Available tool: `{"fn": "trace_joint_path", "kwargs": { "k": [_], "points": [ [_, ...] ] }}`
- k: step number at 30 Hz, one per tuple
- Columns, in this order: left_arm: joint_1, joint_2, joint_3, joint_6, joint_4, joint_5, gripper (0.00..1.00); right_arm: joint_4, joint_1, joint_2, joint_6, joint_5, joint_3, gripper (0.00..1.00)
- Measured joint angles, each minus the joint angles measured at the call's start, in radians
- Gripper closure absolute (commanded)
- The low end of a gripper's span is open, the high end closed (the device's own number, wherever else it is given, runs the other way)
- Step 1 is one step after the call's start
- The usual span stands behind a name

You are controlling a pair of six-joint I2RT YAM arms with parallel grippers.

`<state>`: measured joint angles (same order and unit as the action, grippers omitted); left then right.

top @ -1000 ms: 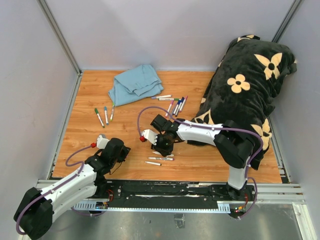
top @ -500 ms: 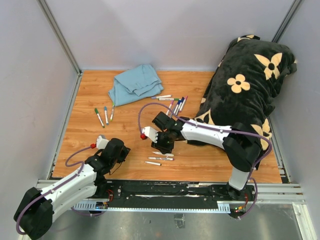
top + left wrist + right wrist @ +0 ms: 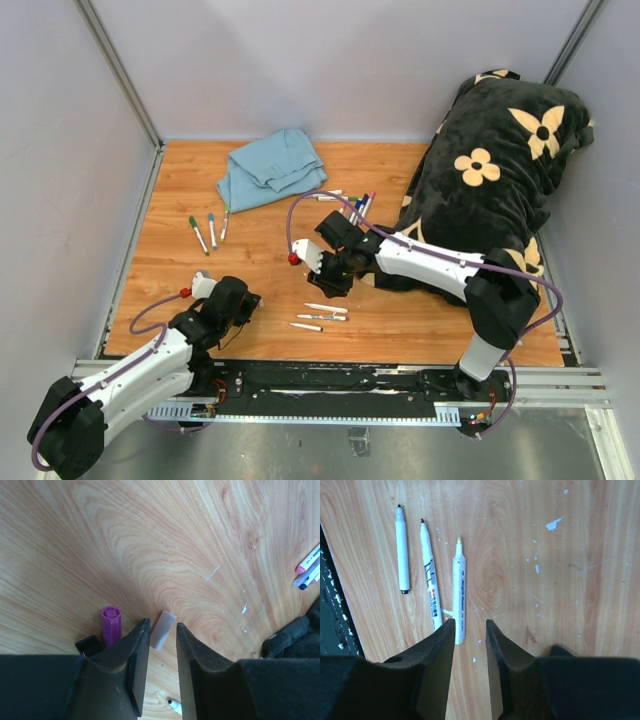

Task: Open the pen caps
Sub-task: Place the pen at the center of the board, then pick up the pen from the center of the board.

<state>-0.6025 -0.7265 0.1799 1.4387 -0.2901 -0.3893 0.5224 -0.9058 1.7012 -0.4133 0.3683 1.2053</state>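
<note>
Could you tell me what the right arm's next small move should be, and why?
Probably swing the right gripper toward the capped markers by the pillow: its jaws are open and empty, and the three markers beneath it are already uncapped.

The left arm (image 3: 150,365) lies low and bent near its base, and the left gripper (image 3: 162,626) points downward with jaws a narrow gap apart, holding nothing. The right arm (image 3: 440,262) stretches leftward, and the right gripper (image 3: 470,623) also angles down, its jaws slightly parted and empty.
</note>
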Motion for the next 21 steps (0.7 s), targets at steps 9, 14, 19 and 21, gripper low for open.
{"fn": "trace_joint_path", "kwargs": {
  "k": [9, 14, 19, 21],
  "points": [
    [0.0, 0.039, 0.011, -0.002, -0.037, 0.001, 0.63, 0.001, 0.044, -0.038, -0.002, 0.029, 0.0, 0.67],
    [0.0, 0.076, 0.022, -0.025, -0.045, 0.003, 0.62, 0.004, 0.071, -0.068, -0.003, 0.056, 0.0, 0.67],
    [0.0, 0.093, 0.039, -0.078, -0.051, 0.0, 0.62, 0.004, 0.1, -0.1, -0.003, 0.082, 0.0, 0.67],
    [0.0, 0.091, 0.056, -0.114, -0.061, -0.008, 0.62, 0.004, 0.114, -0.106, -0.003, 0.091, 0.0, 0.67]
  ]
}}
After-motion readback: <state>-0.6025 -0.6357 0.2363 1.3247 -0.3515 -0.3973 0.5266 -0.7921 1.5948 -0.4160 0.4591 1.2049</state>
